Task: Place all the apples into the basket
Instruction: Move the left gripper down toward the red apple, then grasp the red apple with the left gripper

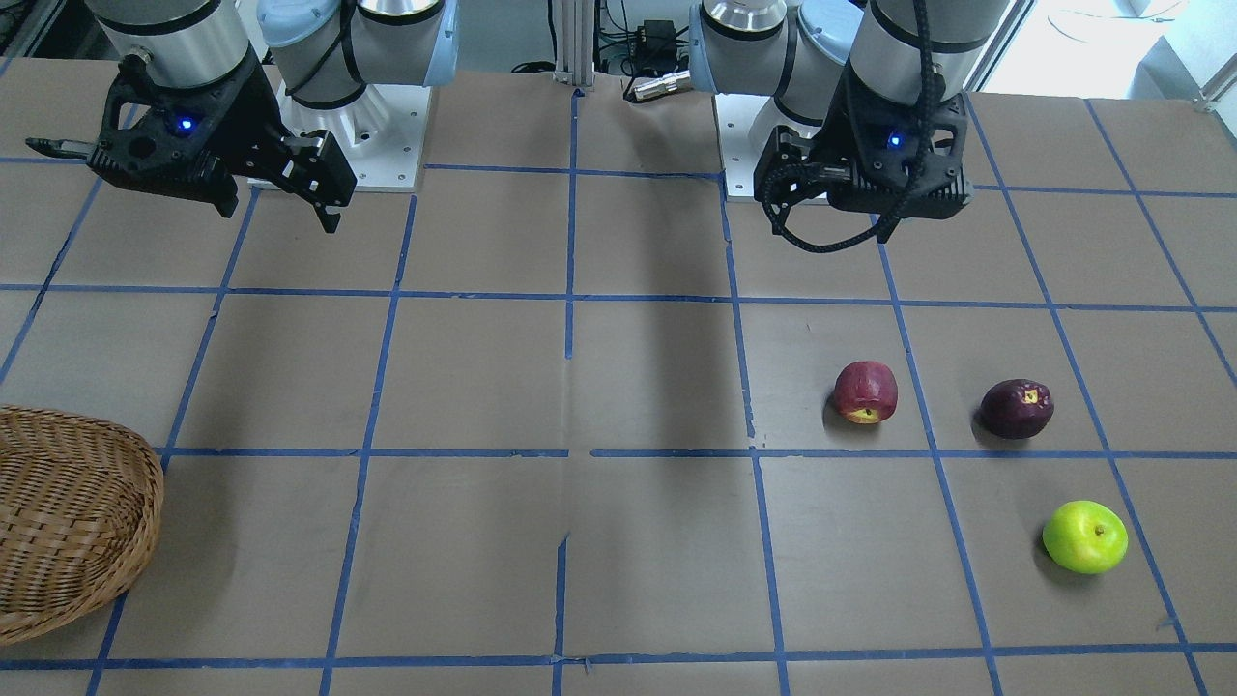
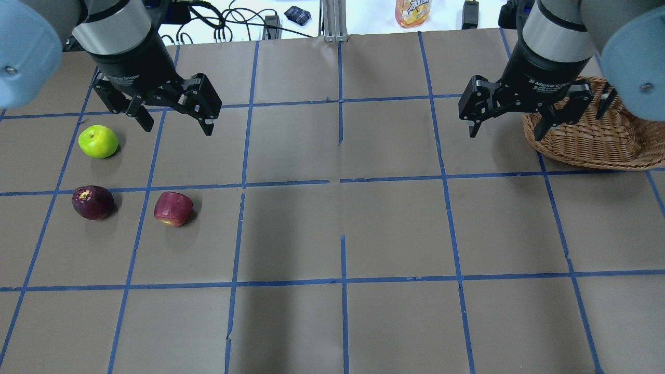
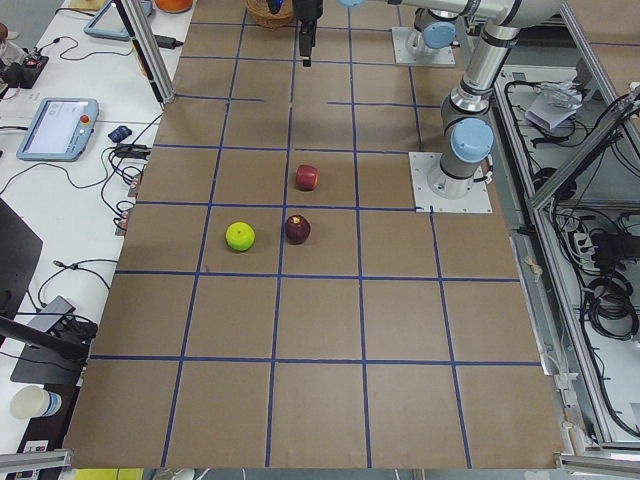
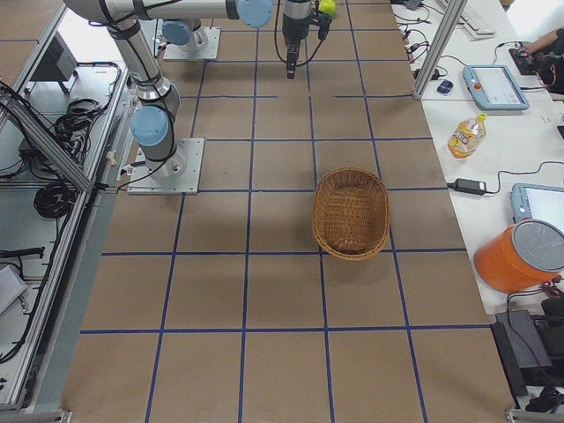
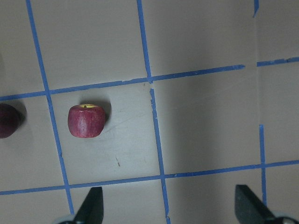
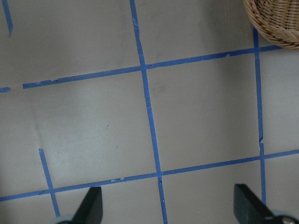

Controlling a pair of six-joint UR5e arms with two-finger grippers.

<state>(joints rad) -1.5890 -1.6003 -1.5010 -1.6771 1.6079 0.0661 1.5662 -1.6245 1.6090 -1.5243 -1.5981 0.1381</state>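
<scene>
Three apples lie on the table on my left side: a lime green apple [image 2: 97, 141], a dark maroon apple [image 2: 92, 202] and a red apple [image 2: 173, 208]. My left gripper [image 2: 175, 126] hangs open and empty above the table, near the red apple. In the left wrist view the red apple [image 5: 87, 121] lies ahead of the open fingers [image 5: 91, 207]. The wicker basket [image 2: 592, 140] sits at the far right and holds no apple. My right gripper [image 2: 506, 132] hangs open and empty just left of the basket, whose rim [image 6: 275, 21] shows in the right wrist view.
Blue tape lines grid the brown table top. An orange drink bottle [image 2: 413, 11] and cables lie beyond the far edge. Tablets and an orange bucket [image 4: 515, 256] sit on the side bench past the table. Both arm bases [image 1: 348, 135] stand at my edge.
</scene>
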